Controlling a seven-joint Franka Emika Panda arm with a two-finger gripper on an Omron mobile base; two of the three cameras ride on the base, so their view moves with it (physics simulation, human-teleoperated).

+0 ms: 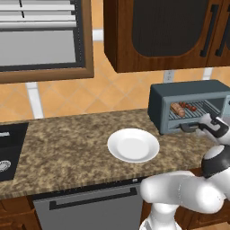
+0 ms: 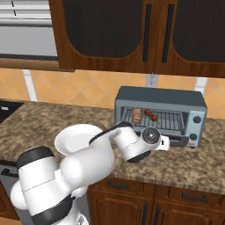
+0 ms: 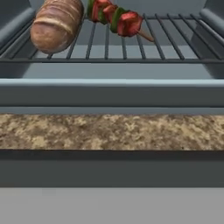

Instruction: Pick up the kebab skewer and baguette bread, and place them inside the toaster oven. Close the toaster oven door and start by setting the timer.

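Claw [image 1: 194,127] low in front of the toaster oven [image 2: 160,115], spread wide, holding nothing. Toaster oven at the table's [image 1: 67,148] back right, against the wall. Baguette bread [image 3: 57,24] on the wire rack [image 3: 175,43] inside, at its left end; kebab skewer [image 3: 116,18] just beside it, toward the rack's middle. White plate [image 1: 133,145] bare near the table's front edge.

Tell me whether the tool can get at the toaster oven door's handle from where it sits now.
Probably yes. The tool hangs low at the toaster oven's open front, with the door's handle lying straight across just ahead of it. Bread and skewer sit back on the rack, out of the way.
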